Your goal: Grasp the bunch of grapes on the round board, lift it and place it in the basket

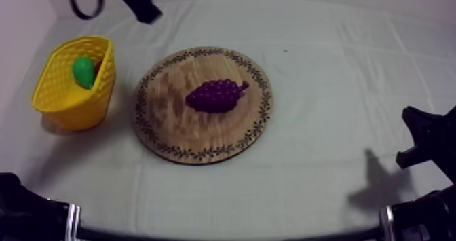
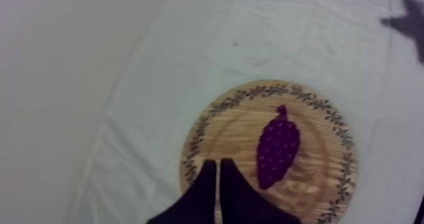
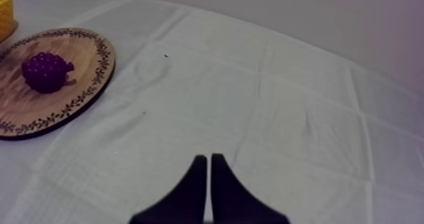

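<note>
A purple bunch of grapes (image 1: pixel 216 95) lies on its side in the middle of the round wooden board (image 1: pixel 163 115) with a patterned rim. The yellow basket (image 1: pixel 68 98) stands left of the board. My left gripper (image 1: pixel 148 14) hangs at the back of the table, beyond the board's far edge and apart from the grapes. In the left wrist view its fingers (image 2: pixel 217 171) lie together as a narrow wedge, shut on nothing, with the grapes (image 2: pixel 277 147) and board (image 2: pixel 318 182) ahead. My right gripper (image 3: pixel 208 160) is shut on nothing over bare cloth at the table's right (image 1: pixel 412 136).
A green pear (image 1: pixel 83 72) lies inside the basket. The right wrist view has the board (image 3: pixel 88 81), the grapes (image 3: pixel 45 72) and a bit of the basket (image 3: pixel 5 12) far off beyond open cloth. Cloth stretches between the board and my right gripper.
</note>
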